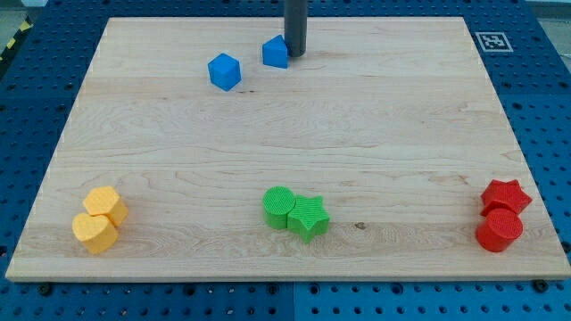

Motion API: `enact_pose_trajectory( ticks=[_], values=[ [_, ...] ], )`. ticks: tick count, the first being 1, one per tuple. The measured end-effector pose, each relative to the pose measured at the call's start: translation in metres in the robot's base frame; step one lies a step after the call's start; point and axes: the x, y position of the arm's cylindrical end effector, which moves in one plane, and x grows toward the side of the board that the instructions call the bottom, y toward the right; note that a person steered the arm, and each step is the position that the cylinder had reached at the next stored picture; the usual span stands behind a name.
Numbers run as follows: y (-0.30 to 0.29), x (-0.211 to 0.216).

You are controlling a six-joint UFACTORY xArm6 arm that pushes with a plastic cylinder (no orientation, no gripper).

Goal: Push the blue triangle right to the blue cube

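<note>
One blue triangle (276,53) touches my tip (294,55).

Light wooden board (294,134) with visible grain fills most of the view, lying on a blue perforated table (27,116) with rows of small holes. Black-and-white marker tag (492,40) at board's top right corner; yellow-black hazard stripe (16,40) at the view's top left. Lighting even, soft shadows.

Rod upright (dark, straight), my tip (295,54) down on board near view's top.
</note>
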Motion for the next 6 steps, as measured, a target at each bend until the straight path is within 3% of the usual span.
enact_pose_trajectory(
  ticks=[1,3,6],
  values=[
    [-0.002,-0.027],
    [-0.032,-0.028],
    [-0.032,0.035]
  ],
)
